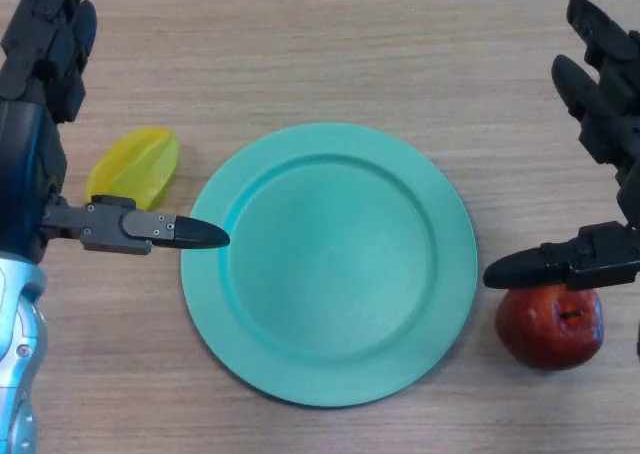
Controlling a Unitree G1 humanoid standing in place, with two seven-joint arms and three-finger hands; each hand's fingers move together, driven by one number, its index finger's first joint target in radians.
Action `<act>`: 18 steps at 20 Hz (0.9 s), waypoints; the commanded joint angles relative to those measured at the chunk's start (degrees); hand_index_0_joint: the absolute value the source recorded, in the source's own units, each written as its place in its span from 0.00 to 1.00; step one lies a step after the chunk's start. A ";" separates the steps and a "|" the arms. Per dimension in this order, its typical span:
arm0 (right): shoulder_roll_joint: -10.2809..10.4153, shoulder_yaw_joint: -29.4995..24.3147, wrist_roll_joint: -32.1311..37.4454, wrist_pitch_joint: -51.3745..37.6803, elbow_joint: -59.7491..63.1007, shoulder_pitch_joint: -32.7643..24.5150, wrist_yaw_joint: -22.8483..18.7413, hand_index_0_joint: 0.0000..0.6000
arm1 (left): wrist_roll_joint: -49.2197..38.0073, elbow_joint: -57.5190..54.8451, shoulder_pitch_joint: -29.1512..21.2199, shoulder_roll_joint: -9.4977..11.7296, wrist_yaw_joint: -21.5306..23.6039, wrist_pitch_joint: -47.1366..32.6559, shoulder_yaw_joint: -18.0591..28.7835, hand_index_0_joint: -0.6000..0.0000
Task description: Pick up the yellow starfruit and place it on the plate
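A yellow starfruit [137, 165] lies on the wooden table, just left of a round teal plate [330, 262] that holds nothing. My left hand [45, 74] is open at the left edge, its fingers left of and behind the starfruit and its thumb [150, 229] stretched over the fruit's near end toward the plate's rim. The hand does not hold the fruit. My right hand [600, 104] is open at the right edge, its thumb [560, 264] pointing at the plate's right rim.
A red apple [551, 324] lies right of the plate, partly under my right thumb. The wooden table [320, 44] stretches behind the plate.
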 commanded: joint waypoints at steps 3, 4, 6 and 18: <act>-1.80 -2.52 -1.85 -6.18 -2.44 -1.37 0.28 0.00 | 0.57 -3.67 -0.61 1.96 0.52 -6.74 4.91 1.00; -1.71 -2.43 -1.96 -6.45 -2.38 -1.22 0.49 0.00 | 0.50 -3.77 -0.42 1.96 0.45 -6.64 4.96 1.00; -1.55 -2.28 -1.61 -6.16 -2.25 -1.39 0.49 0.00 | 0.75 -4.00 -0.05 1.82 0.41 -6.62 4.85 1.00; -1.04 -0.94 -2.44 -8.26 -0.92 -1.58 0.76 0.00 | 6.34 2.79 -1.32 3.60 2.90 -9.74 7.06 1.00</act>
